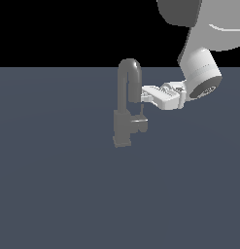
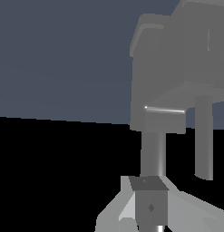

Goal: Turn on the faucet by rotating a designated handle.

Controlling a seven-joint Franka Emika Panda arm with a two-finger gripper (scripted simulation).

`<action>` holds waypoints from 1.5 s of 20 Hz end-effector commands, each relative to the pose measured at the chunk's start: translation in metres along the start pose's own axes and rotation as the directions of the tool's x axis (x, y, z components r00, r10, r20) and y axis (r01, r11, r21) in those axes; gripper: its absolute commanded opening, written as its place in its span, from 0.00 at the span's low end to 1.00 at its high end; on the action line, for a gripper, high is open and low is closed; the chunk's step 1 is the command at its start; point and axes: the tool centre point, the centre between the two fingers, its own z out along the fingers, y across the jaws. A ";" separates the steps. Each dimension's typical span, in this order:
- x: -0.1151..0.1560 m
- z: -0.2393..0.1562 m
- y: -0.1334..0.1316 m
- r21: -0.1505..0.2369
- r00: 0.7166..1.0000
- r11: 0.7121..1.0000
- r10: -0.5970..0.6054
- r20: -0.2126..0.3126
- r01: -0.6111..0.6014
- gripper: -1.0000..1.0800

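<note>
I've got the arm (image 1: 199, 73) reaching in from the exterior view's right, toward the faucet (image 1: 127, 104) standing mid-floor w/ its arched spout up. Gripper (image 1: 146, 93) sits beside the spout's outlet end, above the handle (image 1: 140, 115). Handle's a thin rod standing roughly upright off the side hub, so it lies below the claw. Claw open or clenched: can't tell; wrist view doesn't show the fingers clearly.

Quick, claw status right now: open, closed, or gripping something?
Claw: cannot be told. It sits beside the faucet spout, above the handle; its fingers are not clearly shown.
</note>
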 end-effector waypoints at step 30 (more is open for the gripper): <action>0.022 0.006 0.028 0.065 0.995 0.996 0.059 0.080 -0.064 0.00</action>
